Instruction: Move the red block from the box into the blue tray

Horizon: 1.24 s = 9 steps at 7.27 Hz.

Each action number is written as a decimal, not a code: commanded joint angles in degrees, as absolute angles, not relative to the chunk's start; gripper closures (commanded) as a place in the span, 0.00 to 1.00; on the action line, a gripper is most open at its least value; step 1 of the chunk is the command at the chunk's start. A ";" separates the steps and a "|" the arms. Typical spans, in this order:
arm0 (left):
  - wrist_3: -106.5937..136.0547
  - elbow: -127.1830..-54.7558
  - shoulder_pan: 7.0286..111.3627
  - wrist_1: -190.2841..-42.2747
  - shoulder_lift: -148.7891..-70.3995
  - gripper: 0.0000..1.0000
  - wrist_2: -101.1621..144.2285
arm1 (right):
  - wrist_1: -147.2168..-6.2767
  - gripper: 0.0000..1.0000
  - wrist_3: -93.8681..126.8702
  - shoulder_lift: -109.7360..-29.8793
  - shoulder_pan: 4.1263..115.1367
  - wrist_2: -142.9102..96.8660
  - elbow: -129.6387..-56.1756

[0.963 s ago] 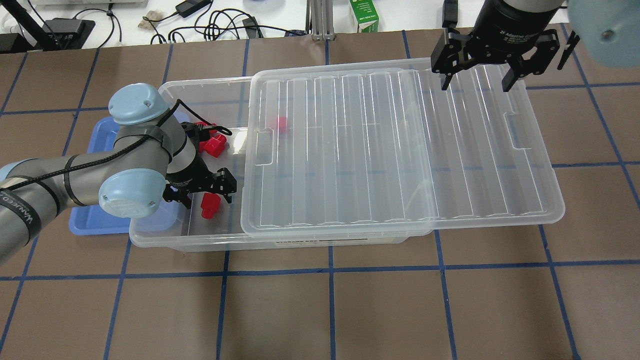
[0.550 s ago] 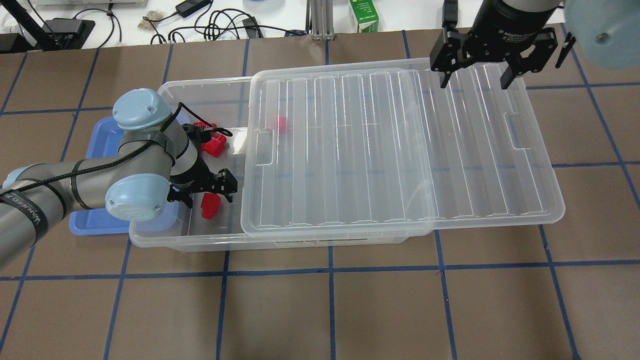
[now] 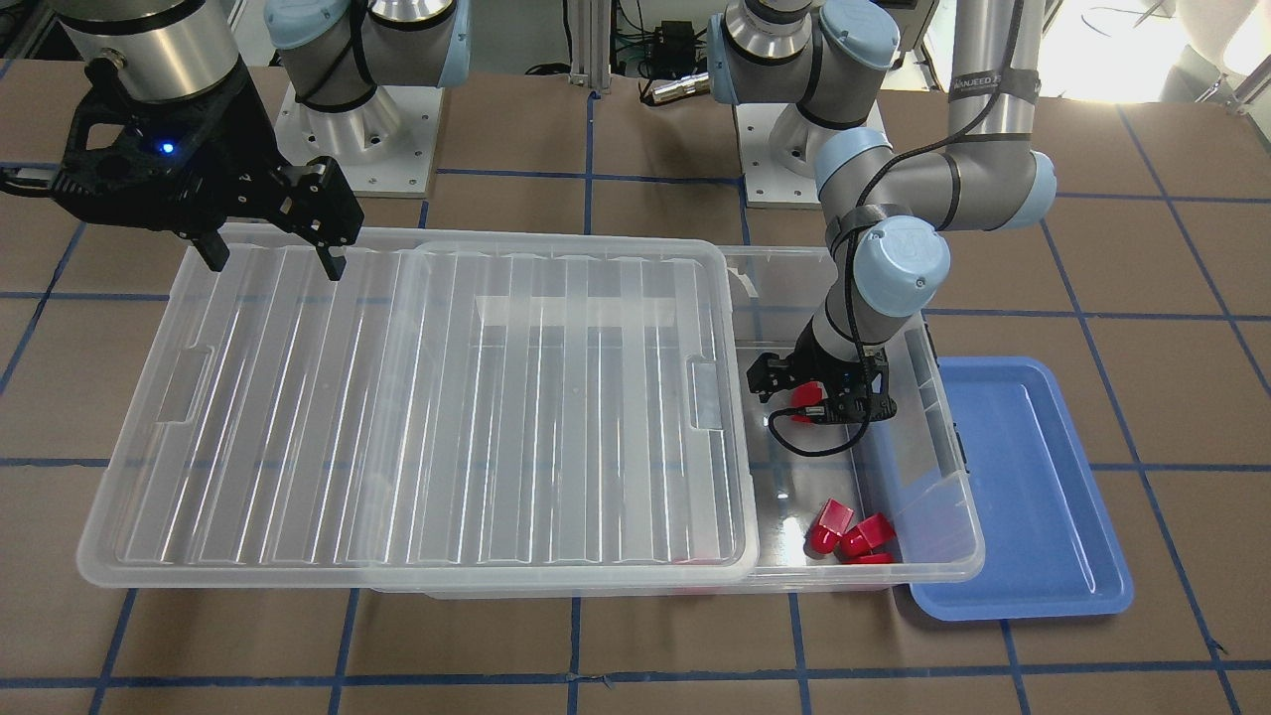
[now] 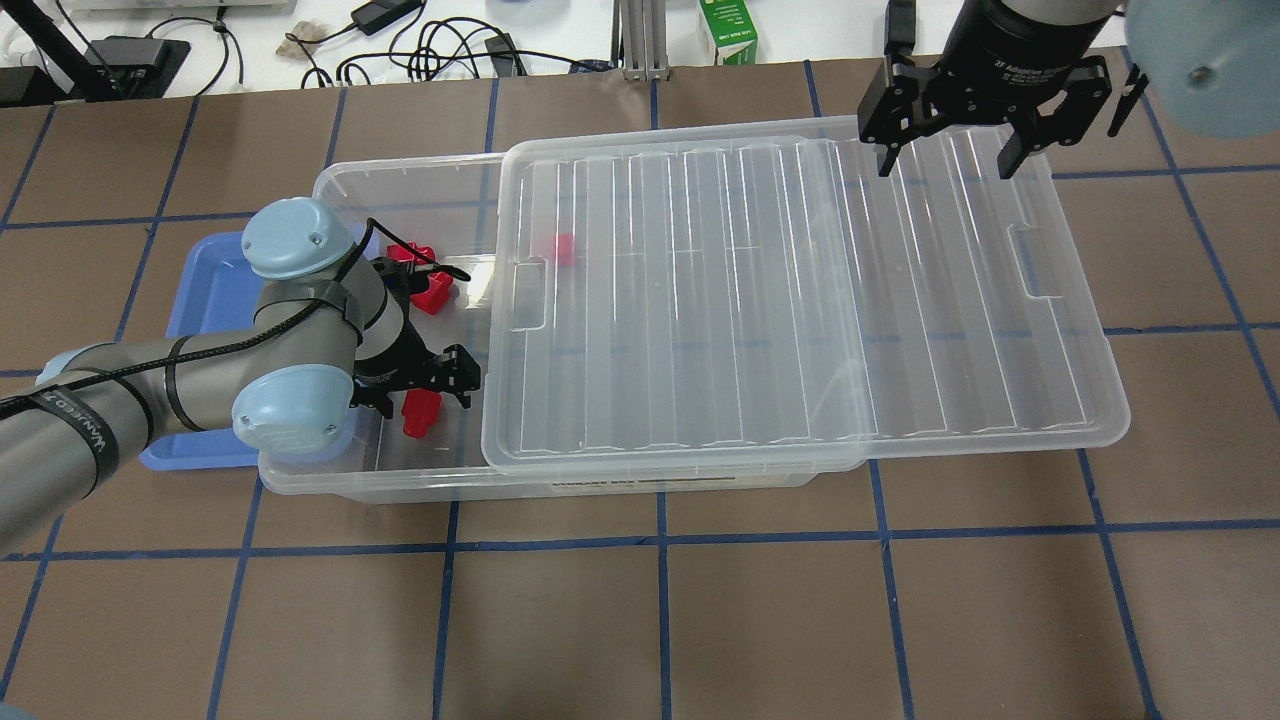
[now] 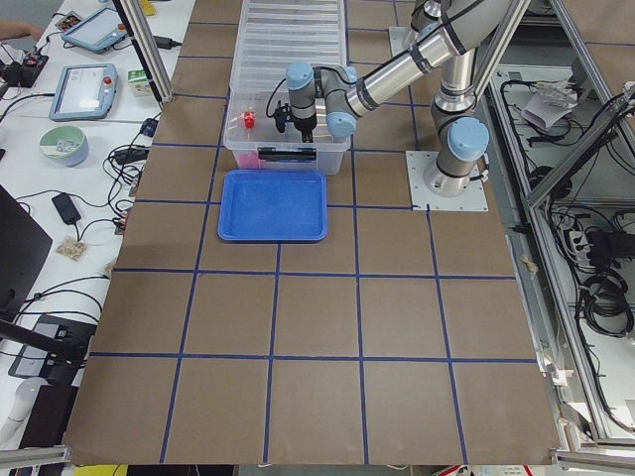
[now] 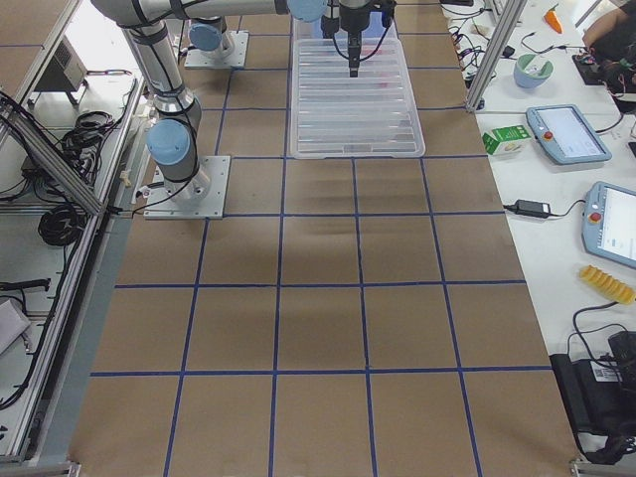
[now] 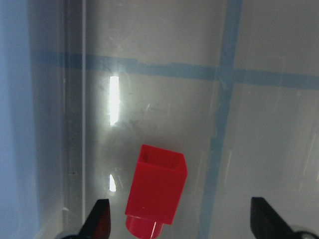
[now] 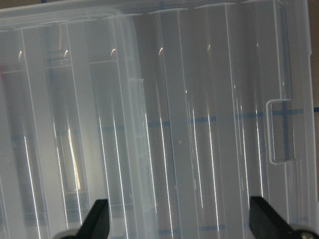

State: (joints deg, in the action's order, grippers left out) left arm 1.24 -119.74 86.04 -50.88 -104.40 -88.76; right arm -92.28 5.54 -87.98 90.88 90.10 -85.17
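Observation:
My left gripper (image 4: 420,388) is open inside the uncovered end of the clear box (image 4: 560,486). One red block (image 4: 420,413) lies on the box floor between its fingers. In the left wrist view the block (image 7: 157,191) sits nearer the left fingertip (image 7: 98,223) and nothing touches it. More red blocks (image 4: 430,290) lie further back in the box, and one (image 4: 565,250) shows through the lid. The blue tray (image 4: 210,285) sits beside the box, partly hidden by my left arm. My right gripper (image 4: 946,165) hangs open and empty over the far corner of the lid (image 4: 800,300).
The ribbed lid lies slid sideways and covers most of the box. In the front view the tray (image 3: 1033,477) holds nothing. A green carton (image 4: 728,30) and cables lie beyond the table's back edge.
My left arm has shifted a little to the right and lowered the open gripper closer around the red block. My right gripper has stayed in place.

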 commanded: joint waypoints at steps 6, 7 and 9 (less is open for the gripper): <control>-1.23 -119.36 86.22 -50.27 -103.90 0.93 -89.03 | -92.29 0.00 5.80 -88.07 90.88 90.17 -85.17; -1.23 -119.09 86.22 -50.36 -103.71 1.00 -89.12 | -92.29 0.00 5.80 -87.89 90.88 90.18 -85.17; -1.23 -112.81 86.13 -57.68 -100.04 1.00 -88.95 | -92.29 0.00 5.89 -87.98 90.88 90.09 -85.17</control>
